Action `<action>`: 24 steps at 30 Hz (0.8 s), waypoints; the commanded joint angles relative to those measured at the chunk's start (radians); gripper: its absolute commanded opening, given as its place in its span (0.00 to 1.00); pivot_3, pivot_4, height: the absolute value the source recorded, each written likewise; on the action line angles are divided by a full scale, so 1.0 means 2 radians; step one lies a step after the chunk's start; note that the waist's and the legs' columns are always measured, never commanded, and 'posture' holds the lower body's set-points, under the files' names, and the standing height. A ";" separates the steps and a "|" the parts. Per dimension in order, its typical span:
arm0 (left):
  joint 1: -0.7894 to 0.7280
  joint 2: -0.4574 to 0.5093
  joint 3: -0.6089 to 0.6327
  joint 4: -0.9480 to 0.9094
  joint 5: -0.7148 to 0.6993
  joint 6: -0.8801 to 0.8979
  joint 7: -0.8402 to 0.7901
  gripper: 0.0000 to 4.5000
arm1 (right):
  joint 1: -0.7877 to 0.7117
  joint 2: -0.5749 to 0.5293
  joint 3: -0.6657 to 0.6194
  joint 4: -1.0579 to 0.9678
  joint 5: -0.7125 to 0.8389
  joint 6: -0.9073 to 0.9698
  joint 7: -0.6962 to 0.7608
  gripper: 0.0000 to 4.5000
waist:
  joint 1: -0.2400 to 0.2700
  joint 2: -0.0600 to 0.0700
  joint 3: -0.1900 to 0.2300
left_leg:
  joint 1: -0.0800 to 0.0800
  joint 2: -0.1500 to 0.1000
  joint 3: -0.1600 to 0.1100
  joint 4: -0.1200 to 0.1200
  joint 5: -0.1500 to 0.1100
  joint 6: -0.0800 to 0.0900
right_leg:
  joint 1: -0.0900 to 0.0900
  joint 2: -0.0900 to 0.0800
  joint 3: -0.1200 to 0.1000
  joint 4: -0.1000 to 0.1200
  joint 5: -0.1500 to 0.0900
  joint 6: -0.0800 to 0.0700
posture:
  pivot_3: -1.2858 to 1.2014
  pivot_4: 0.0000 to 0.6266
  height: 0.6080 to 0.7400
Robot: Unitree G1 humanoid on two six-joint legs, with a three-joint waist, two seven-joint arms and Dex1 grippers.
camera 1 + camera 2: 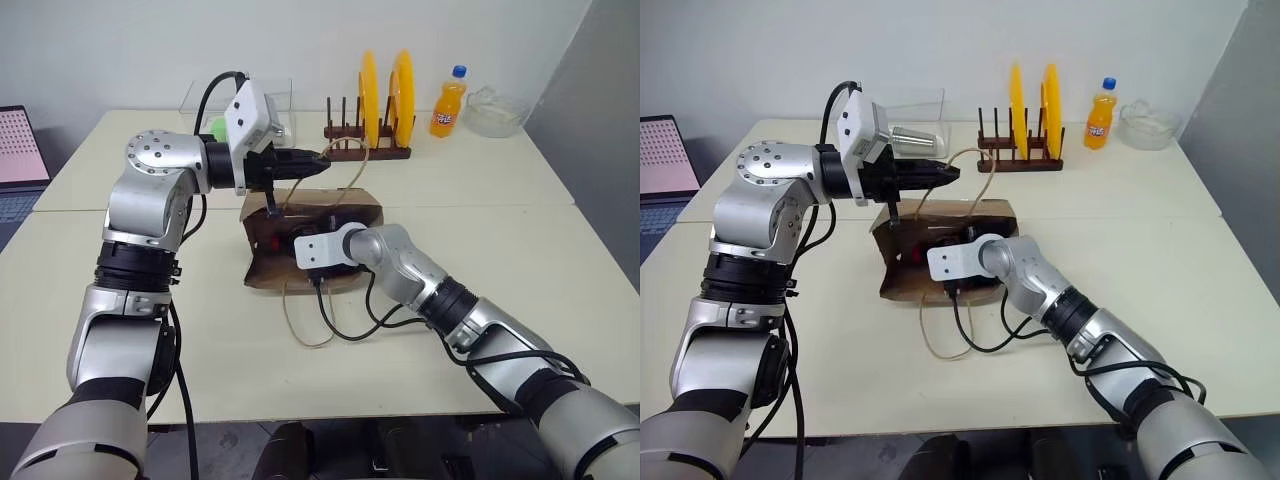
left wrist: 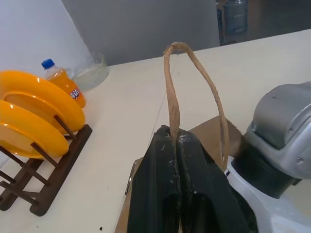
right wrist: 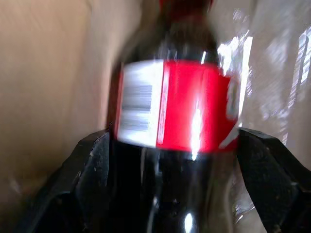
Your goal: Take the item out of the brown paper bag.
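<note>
The brown paper bag lies on its side at the table's middle, mouth toward me. My left gripper hovers above it, shut on one tan cord handle and holding that loop up. The other handle trails on the table. My right arm reaches into the bag's mouth. Inside, my right gripper stands open, one black finger on each side of the item, a dark bottle with a red label. Whether the fingers touch it I cannot tell.
At the table's far side stand a wooden rack with two yellow plates, an orange soda bottle, a glass bowl and a clear box. A laptop sits at the left. A black cable loops in front of the bag.
</note>
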 commanded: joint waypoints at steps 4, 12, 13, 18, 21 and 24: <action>-0.009 0.004 0.016 -0.020 -0.011 -0.002 0.001 0.00 | -0.010 0.007 -0.005 0.040 -0.009 -0.019 -0.002 0.84 | 0.000 0.000 0.000 | 0.001 0.000 0.000 0.000 0.000 0.000 | 0.000 0.000 0.000 0.000 0.000 0.000 | 0.52 0.24 1.00; -0.002 0.008 0.009 -0.016 0.003 -0.018 0.000 0.00 | -0.011 0.002 -0.020 0.008 -0.004 -0.033 0.001 0.71 | 0.000 0.000 0.000 | 0.000 0.000 0.000 0.000 0.000 0.000 | 0.000 0.000 0.000 0.000 0.000 0.000 | 0.52 0.24 1.00; -0.002 0.009 0.007 -0.013 0.007 -0.023 0.000 0.00 | -0.012 0.000 -0.024 -0.002 -0.002 -0.033 0.004 0.71 | 0.000 0.000 0.000 | 0.000 0.000 0.000 0.000 0.000 0.000 | 0.000 0.000 0.000 0.000 0.000 0.000 | 0.52 0.24 1.00; -0.004 0.007 0.005 -0.006 0.011 -0.028 0.001 0.00 | -0.004 -0.016 -0.040 -0.074 0.008 -0.022 0.038 0.71 | 0.000 0.000 0.000 | -0.001 0.000 0.000 0.000 0.000 0.000 | -0.001 0.000 0.000 0.000 0.000 0.000 | 0.52 0.24 1.00; -0.003 0.006 0.004 -0.001 0.015 -0.034 0.001 0.00 | 0.006 -0.025 -0.051 -0.130 0.016 -0.007 0.067 0.71 | 0.000 0.000 0.000 | -0.001 0.000 0.000 0.000 0.000 0.000 | -0.001 0.000 0.000 0.000 0.000 0.000 | 0.52 0.24 1.00; -0.004 0.005 0.002 0.006 0.022 -0.042 0.000 0.00 | 0.014 -0.032 -0.064 -0.178 0.025 0.009 0.093 0.71 | 0.000 0.000 0.000 | -0.001 0.000 0.000 0.000 0.000 0.000 | -0.001 0.000 0.000 0.000 0.000 0.000 | 0.52 0.24 1.00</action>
